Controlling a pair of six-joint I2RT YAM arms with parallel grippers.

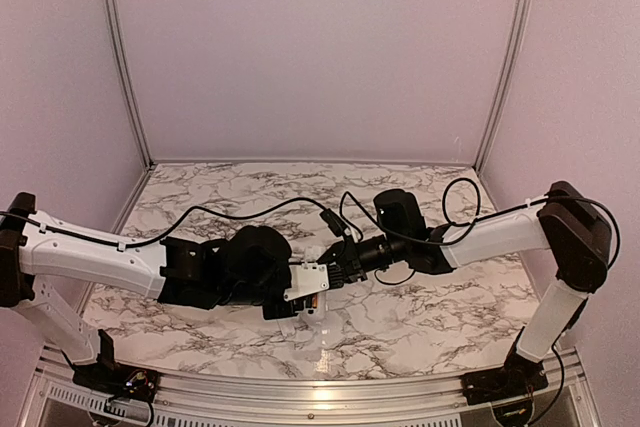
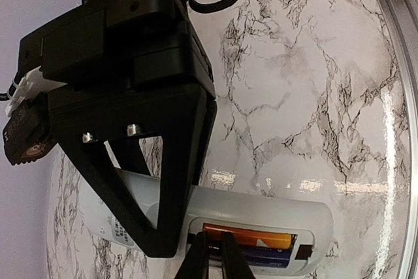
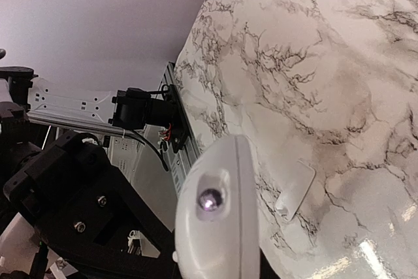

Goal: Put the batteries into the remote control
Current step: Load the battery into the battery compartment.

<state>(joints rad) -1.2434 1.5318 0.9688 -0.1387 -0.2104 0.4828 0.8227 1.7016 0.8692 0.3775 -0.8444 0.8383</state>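
The white remote control (image 2: 261, 210) is held off the marble table, back up, with its battery bay open. The orange battery (image 2: 251, 240) and the dark battery (image 2: 269, 257) lie side by side in the bay. My right gripper (image 1: 335, 269) is shut on the remote; one of its black fingers (image 2: 176, 181) crosses the remote's body. In the right wrist view the remote's rounded end (image 3: 219, 227) with its small lens faces the camera. My left gripper (image 2: 214, 234) has its thin tips close together, resting at the left end of the batteries.
The plain white flat piece (image 3: 295, 189) lies on the marble table (image 3: 339, 63) to the left of the remote. Both arms meet at the table's middle front (image 1: 300, 292). A metal rail (image 2: 398, 24) runs along the table edge.
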